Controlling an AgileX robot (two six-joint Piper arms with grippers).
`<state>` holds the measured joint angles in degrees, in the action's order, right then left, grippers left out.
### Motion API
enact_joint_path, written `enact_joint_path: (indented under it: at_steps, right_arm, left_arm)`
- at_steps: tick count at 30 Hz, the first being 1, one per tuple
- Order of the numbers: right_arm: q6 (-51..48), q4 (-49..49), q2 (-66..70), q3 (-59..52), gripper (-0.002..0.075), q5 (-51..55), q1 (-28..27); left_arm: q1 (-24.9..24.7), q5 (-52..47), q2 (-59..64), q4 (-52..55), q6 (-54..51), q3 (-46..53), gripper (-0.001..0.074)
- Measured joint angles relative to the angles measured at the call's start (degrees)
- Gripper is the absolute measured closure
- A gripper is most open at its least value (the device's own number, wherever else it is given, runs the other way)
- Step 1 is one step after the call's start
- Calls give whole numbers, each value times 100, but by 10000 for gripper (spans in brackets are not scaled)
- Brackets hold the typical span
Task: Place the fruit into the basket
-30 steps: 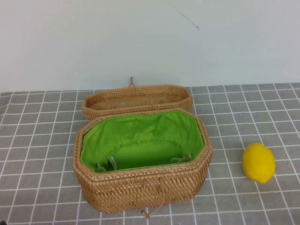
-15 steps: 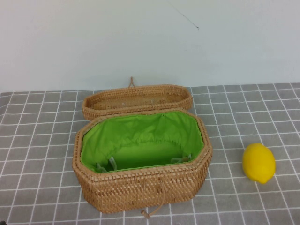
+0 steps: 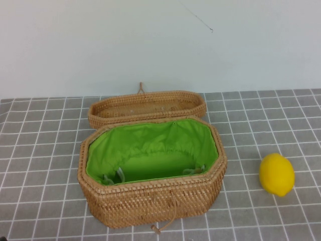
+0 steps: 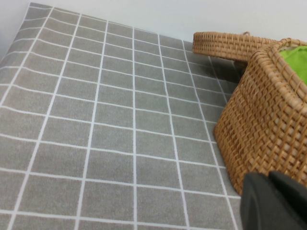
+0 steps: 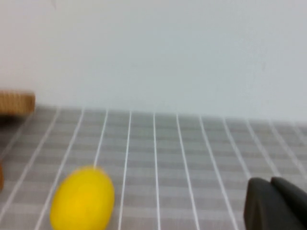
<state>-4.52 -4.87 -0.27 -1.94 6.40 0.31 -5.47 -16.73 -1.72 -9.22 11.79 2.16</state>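
Observation:
The yellow lemon [image 3: 276, 173] lies on the grey checked cloth to the right of the basket [image 3: 150, 196], apart from it. The basket is open, tan woven, with bright green lining [image 3: 150, 150] and a toggle clasp at its front. Neither gripper shows in the high view. My left gripper [image 4: 273, 201] is shut and empty beside the basket's wall [image 4: 264, 124]. My right gripper [image 5: 276, 203] is shut and empty, low over the cloth, with the lemon [image 5: 82, 199] some way off to one side of it.
The basket's shallow woven lid [image 3: 147, 106] lies just behind the basket, also seen in the left wrist view [image 4: 225, 44]. A pale wall rises behind the table. Grey checked cloth [image 3: 40, 150] covers the table on both sides of the basket.

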Motion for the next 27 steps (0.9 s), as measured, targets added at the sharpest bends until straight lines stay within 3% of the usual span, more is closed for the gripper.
enact_joint_path:
  at_steps: [9,16,23,27]
  right_arm:
    - [329,181,0,0,728,-2096,0]
    - [452,159,0,40,728,-4719,0]
    - [775,201,8,929,728,-3800,0]
    - [775,224,8,1714,728,-2556,0]
  left_arm:
    - [0,0,0,0,0,0,734]
    - [0,0,0,0,0,0,734]
    - [0,0,0,0,0,0,734]
    - [0,0,0,0,0,0,734]
